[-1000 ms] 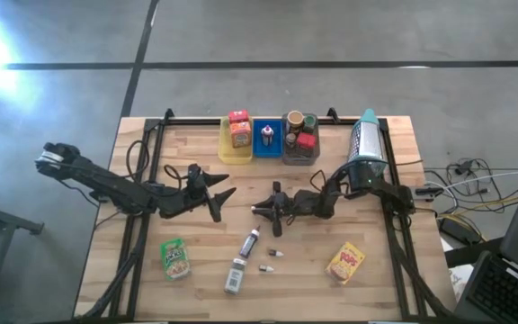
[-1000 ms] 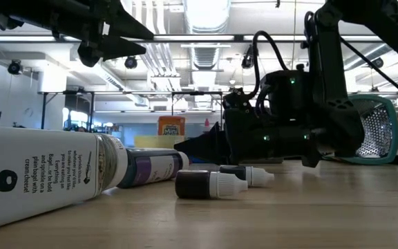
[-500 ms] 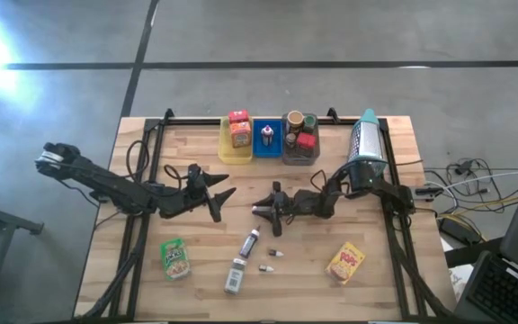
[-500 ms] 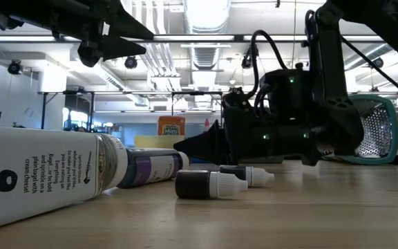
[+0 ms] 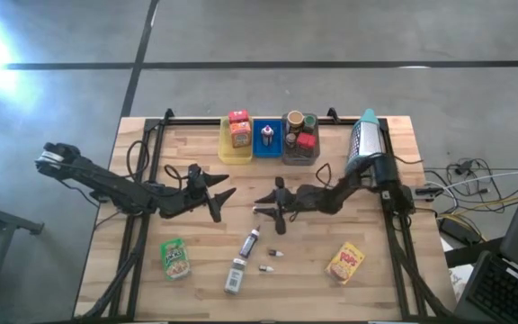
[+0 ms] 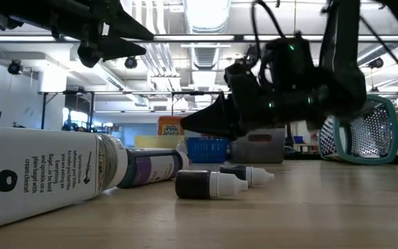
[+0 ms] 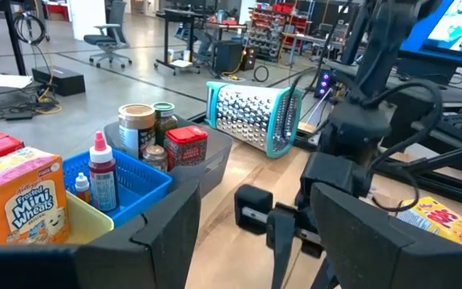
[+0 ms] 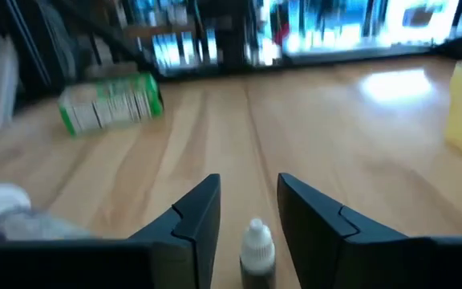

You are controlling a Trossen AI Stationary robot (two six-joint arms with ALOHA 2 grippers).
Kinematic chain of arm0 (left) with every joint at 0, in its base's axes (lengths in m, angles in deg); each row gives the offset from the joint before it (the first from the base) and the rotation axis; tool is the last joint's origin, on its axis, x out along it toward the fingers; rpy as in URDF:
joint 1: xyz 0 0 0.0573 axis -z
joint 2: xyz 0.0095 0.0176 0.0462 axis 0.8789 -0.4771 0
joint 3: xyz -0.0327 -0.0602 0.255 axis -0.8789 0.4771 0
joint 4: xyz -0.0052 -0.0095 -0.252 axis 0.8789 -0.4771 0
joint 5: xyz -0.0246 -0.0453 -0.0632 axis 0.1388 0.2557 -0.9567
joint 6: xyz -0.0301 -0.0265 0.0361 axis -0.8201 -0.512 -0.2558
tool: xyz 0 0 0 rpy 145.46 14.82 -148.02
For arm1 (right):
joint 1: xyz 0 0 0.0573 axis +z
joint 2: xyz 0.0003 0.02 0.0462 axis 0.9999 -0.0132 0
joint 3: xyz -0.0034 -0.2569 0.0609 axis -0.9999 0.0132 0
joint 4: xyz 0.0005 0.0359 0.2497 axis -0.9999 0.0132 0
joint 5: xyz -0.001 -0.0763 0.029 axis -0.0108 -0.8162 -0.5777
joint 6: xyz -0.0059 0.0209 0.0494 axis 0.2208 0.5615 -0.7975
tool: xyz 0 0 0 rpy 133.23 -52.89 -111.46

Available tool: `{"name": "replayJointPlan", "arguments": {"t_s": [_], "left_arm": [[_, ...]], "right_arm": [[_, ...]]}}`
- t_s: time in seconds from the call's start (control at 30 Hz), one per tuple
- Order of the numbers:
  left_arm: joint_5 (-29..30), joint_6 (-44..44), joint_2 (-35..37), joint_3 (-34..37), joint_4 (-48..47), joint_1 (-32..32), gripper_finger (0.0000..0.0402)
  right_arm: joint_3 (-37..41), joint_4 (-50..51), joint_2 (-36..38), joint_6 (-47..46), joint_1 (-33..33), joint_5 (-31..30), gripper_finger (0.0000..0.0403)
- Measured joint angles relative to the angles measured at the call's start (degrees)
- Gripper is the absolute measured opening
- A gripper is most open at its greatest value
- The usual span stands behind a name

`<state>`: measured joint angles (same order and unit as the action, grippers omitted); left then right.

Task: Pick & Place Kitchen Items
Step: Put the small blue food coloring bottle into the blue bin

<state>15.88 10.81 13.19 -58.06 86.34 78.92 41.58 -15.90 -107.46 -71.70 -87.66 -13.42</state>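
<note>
The right claw [image 5: 265, 208] hung in mid-air just above the table [image 5: 394, 279], lifted clear of the wood in the low view, with its fingers parted by a narrow gap and nothing between them. In its own wrist view a small vial [image 8: 256, 249] with a white cap stood in line with that gap, beyond the fingertips; whether it touched them could not be told. The left claw [image 5: 221, 203] waited a little to the left of the right claw, its fingers spread and empty.

Below the right claw, toward the table's front edge, lay a slim dark bottle [image 5: 250, 242], a white-labelled jar [image 5: 234, 275] on its side, and two tiny vials [image 5: 271, 261] close together. A green pouch [image 5: 175, 257] lay well to the left of these, and a yellow pouch [image 5: 345, 262] to their right.

Behind the right claw, at the table's far edge, sat the yellow tray [image 5: 224, 148] with orange boxes [image 5: 239, 129], the blue tray [image 5: 267, 147], and the grey tray [image 5: 300, 157] with small jars [image 5: 300, 122]. A metal grater [image 5: 366, 139] lay beside the grey tray.
</note>
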Motion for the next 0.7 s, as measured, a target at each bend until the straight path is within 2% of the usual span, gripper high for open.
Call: {"name": "replayJointPlan", "arguments": {"t_s": [0.13,0.27,0.47,0.6,0.7], "left_arm": [[0.02,0.00,0.00,0.00,0.11,0.00,0.0243],[0.03,-0.05,0.00,0.00,0.13,0.00,0.0243],[0.04,-0.13,0.00,0.00,0.09,0.00,0.0243],[0.04,-0.13,0.00,0.00,-0.03,0.00,0.0243],[0.04,-0.13,0.00,0.00,-0.36,0.00,0.0243]], "right_arm": [[-2.98,25.87,8.57,1.84,0.03,-0.04,0.0113],[-9.45,47.76,15.62,6.45,0.03,-0.05,0.0113],[-21.70,74.64,18.48,11.57,-0.15,-0.02,0.0139],[-28.38,84.29,17.34,14.85,-0.19,0.00,0.0164],[-30.76,86.27,16.28,15.89,-0.51,1.47,0.0181]]}}
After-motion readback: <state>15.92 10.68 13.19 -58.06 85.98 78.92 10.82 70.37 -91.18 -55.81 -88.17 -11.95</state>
